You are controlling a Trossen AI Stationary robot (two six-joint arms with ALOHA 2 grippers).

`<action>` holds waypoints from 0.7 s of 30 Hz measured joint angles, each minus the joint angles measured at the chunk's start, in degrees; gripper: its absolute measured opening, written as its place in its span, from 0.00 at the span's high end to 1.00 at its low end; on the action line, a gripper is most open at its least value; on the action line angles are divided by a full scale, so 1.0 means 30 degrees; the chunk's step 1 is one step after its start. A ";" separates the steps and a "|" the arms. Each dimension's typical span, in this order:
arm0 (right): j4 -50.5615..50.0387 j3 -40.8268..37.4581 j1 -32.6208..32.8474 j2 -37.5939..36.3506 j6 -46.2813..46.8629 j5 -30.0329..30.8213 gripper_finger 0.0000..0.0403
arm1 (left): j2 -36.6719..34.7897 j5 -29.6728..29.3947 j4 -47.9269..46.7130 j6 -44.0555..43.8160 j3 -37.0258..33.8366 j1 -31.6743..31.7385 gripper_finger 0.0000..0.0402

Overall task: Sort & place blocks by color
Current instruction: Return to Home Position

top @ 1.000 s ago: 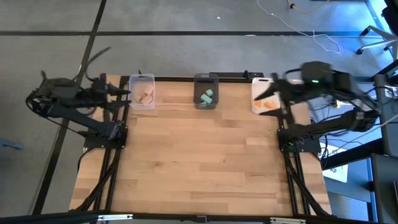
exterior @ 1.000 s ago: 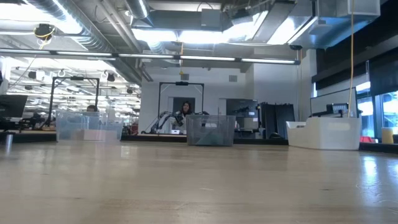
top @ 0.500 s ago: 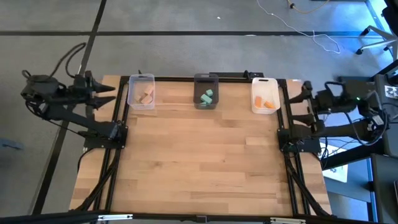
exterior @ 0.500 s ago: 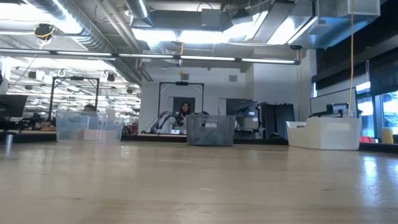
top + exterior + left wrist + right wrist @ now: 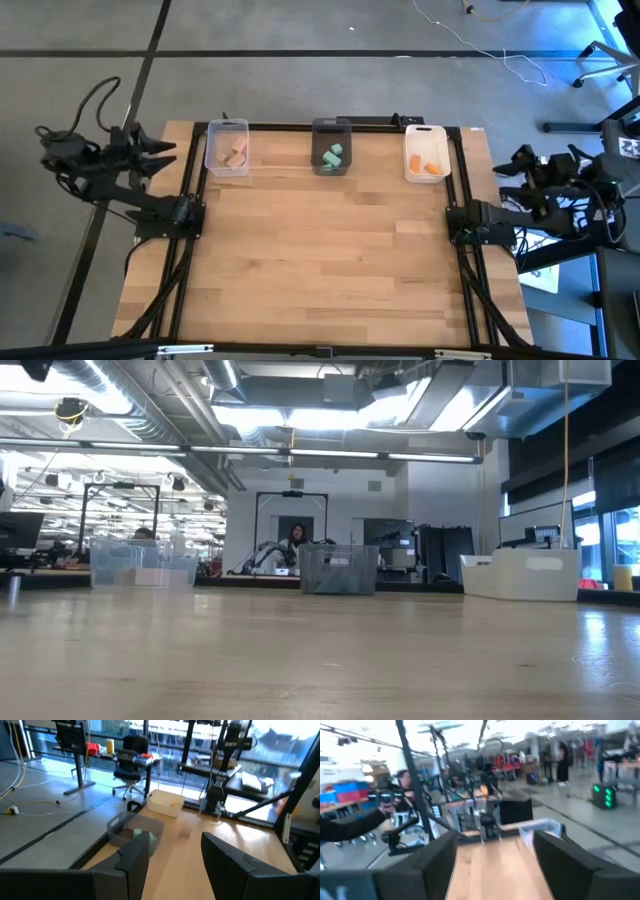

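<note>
All the blocks (image 5: 333, 154) are binned along the table's (image 5: 320, 260) far edge: tan in the clear bin (image 5: 228, 122), teal in the dark bin (image 5: 332, 122), orange in the white bin (image 5: 425, 128). One colour per bin, so the sorting looks finished. The left gripper (image 5: 163, 152) sits off the left edge and the right gripper (image 5: 495, 837) off the right, both with jaws partly open and empty, well clear of the bins.

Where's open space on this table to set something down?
Crowded only at the far edge: clear bin, dark bin, white bin, with gaps between. From them to the near edge the table is bare. Left gripper, right gripper: at its sides.
</note>
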 joint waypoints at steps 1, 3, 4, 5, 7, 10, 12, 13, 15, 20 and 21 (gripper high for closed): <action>-0.0154 0.0036 0.0000 0.0037 0.0297 0.0162 0.36 | -0.0593 0.0011 0.0263 -0.0011 -0.0506 0.0000 0.58; -0.1117 0.0167 0.0000 0.0326 0.0695 0.0540 0.36 | -0.1697 0.0046 0.0931 -0.0017 -0.1531 0.0001 0.58; -0.0916 0.0188 0.0000 0.0462 0.0727 0.0616 0.36 | -0.1707 -0.0075 0.1012 -0.0018 -0.1881 0.0000 0.58; -0.0662 0.0178 0.0000 0.0552 0.0697 0.0616 0.36 | -0.1596 -0.0111 0.1246 -0.0028 -0.2078 0.0018 0.58; -0.0766 -0.0160 0.0000 0.0505 0.0623 0.0616 0.36 | -0.1570 0.0147 0.0699 0.0042 -0.2112 0.0129 0.58; -0.0195 -0.0599 0.0000 0.0202 0.0177 0.0645 0.36 | -0.1629 0.0472 0.2735 0.0641 -0.2998 0.0182 0.58; 0.0651 -0.1157 0.0000 0.0054 -0.0279 0.0585 0.36 | -0.1609 0.0958 0.2773 0.1072 -0.3655 0.0168 0.58; 0.0956 -0.1420 0.0000 0.0073 -0.0467 0.0516 0.36 | -0.1621 0.1468 0.3570 0.1131 -0.3748 0.0175 0.58; 0.1758 -0.1998 0.0000 0.0080 -0.0833 0.0051 0.36 | -0.1667 0.2073 0.4689 0.1153 -0.4275 0.0182 0.58; 0.6140 -0.4864 0.0000 0.0083 -0.2378 -0.2657 0.36 | -0.1652 0.4897 0.8477 0.2170 -0.6593 0.0182 0.58; 0.7422 -0.5617 0.0000 0.0077 -0.2713 -0.3146 0.36 | -0.1645 0.5130 0.9185 0.2371 -0.7083 0.0178 0.58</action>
